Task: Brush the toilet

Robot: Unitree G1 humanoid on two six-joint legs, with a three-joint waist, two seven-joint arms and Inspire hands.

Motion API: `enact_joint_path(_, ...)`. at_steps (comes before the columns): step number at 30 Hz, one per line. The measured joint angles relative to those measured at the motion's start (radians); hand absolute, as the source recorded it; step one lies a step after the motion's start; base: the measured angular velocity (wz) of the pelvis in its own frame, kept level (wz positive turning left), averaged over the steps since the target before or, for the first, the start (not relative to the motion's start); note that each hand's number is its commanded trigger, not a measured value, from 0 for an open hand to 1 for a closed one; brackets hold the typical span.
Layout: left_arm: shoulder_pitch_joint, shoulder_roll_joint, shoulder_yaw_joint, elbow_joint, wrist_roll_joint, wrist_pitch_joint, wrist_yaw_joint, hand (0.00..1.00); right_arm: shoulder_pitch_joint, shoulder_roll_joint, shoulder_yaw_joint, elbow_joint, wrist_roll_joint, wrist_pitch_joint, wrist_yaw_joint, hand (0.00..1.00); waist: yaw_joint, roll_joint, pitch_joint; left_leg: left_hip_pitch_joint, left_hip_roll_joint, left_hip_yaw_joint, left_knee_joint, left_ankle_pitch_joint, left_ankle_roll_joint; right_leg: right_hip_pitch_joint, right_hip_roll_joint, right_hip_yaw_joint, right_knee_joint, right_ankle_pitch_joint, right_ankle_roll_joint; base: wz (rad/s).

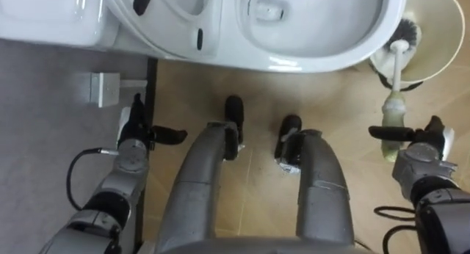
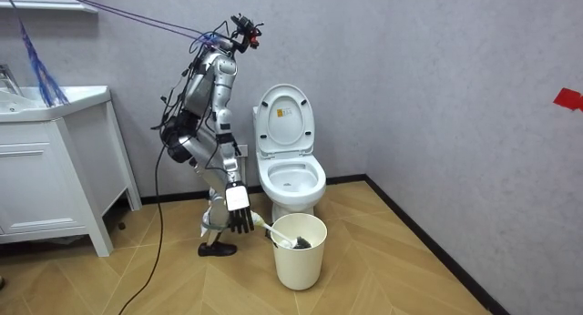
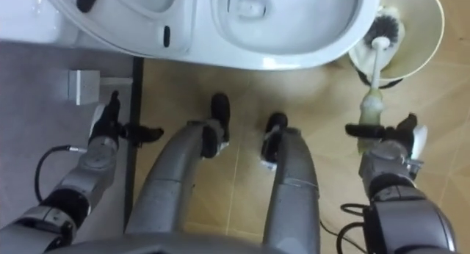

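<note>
The white toilet (image 1: 316, 34) with its seat up lies just ahead of me; in the room view I stand bent over beside the toilet (image 2: 291, 174). To its right is a cream bucket (image 1: 435, 45). The toilet brush (image 1: 395, 100) slants up from my right hand (image 1: 420, 147), and its black bristle head (image 1: 406, 32) rests inside the bucket. My right thumb lies across the pale handle, pinching it against the fingers. My left hand (image 1: 134, 136) hangs low at the left near the wall, fingers straight, thumb spread, holding nothing.
A white wall box (image 1: 105, 89) and a dark baseboard (image 1: 152, 81) sit close to my left hand. A white vanity cabinet (image 2: 55, 169) stands at the room view's left. Tan wood floor stretches between toilet and bucket.
</note>
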Motion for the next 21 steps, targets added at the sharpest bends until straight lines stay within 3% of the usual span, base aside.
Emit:
enact_joint_path(11,-0.036,0.021,-0.063,-0.003,-0.017,0.0,0.019,0.0,-0.041,-0.007,0.037,0.001,0.014,0.009,0.0,0.0,0.013,0.011,0.002,-0.111,0.003,0.001,0.09,-0.009,-0.017,-0.114,-0.017,-0.002,0.115,-0.027,-0.028,0.05)
enact_joint_path(12,-0.036,0.023,-0.067,-0.003,-0.017,0.0,0.019,0.0,-0.045,-0.007,0.037,0.001,0.014,0.01,0.0,0.05,0.014,0.011,0.0021,-0.121,0.003,0.002,0.099,-0.009,-0.017,-0.126,-0.018,0.0,0.127,-0.03,-0.03,0.08)
enact_joint_path(13,-0.036,0.024,-0.072,-0.003,-0.016,0.001,0.019,0.0,-0.048,-0.007,0.039,0.001,0.014,0.01,0.002,0.63,0.014,0.011,0.0021,-0.13,0.001,0.003,0.108,-0.009,-0.016,-0.136,-0.021,0.0,0.14,-0.035,-0.032,0.07)
enact_joint_path(14,-0.036,0.025,-0.074,-0.003,-0.016,0.0,0.019,0.0,-0.048,-0.007,0.04,0.002,0.014,0.01,0.005,1.0,0.014,0.011,0.0021,-0.133,0.0,0.003,0.112,-0.009,-0.016,-0.14,-0.024,0.001,0.146,-0.037,-0.032,0.08)
enact_joint_path(21,-0.03,0.033,-0.076,0.0,-0.017,0.0,0.017,0.0,-0.05,-0.01,0.08,0.029,0.066,0.009,0.08,1.0,0.019,0.015,0.0047,-0.145,0.001,-0.011,0.171,-0.036,-0.025,-0.139,-0.026,-0.006,0.189,-0.062,-0.038,0.0)
